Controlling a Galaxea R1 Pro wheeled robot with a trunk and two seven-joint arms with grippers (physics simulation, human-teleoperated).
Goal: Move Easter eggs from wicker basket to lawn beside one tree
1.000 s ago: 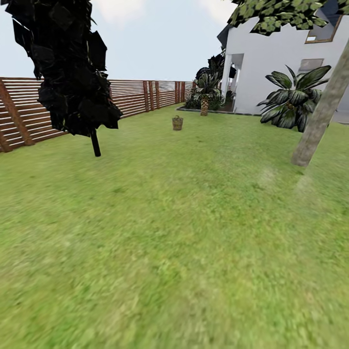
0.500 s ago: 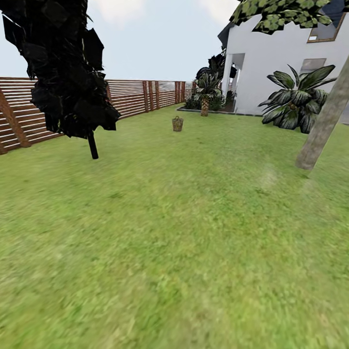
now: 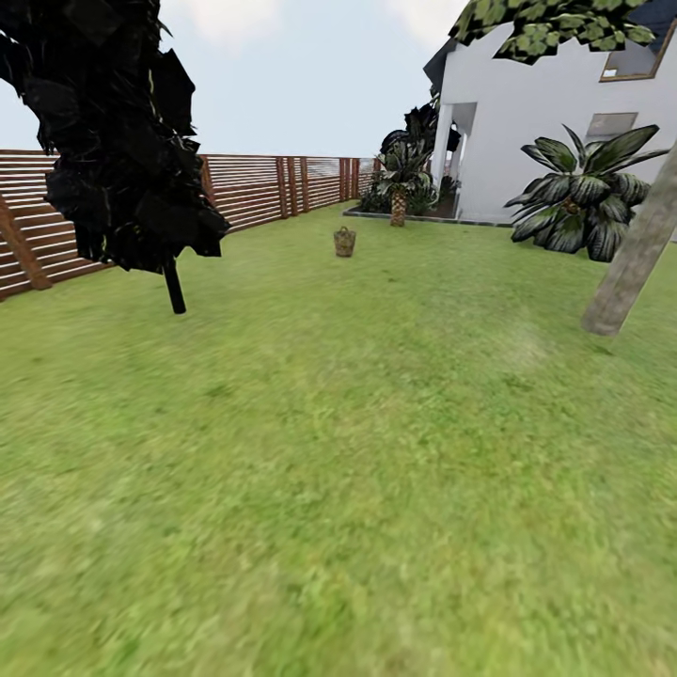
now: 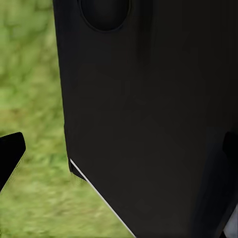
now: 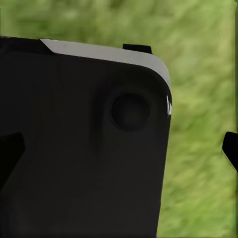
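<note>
One wicker basket (image 3: 344, 242) was seen at twelve o'clock, far across the lawn (image 3: 357, 451); gripper states could not be told.

Small brown wicker basket (image 3: 345, 242) far off on the mottled green lawn (image 3: 357, 451): too small to tell its contents; eggs not discernible. Near grass blurred. Thick pale grey-brown leaning trunk (image 3: 632, 263) cut off by the right edge; dark-leaved thin-trunked tree (image 3: 118, 141) cut by top and left edges. Wrist views: a black robot body panel (image 4: 148, 119) hides most of the grass; dark fingertip slivers (image 5: 230, 148) at the edges, gripper state unreadable
</note>
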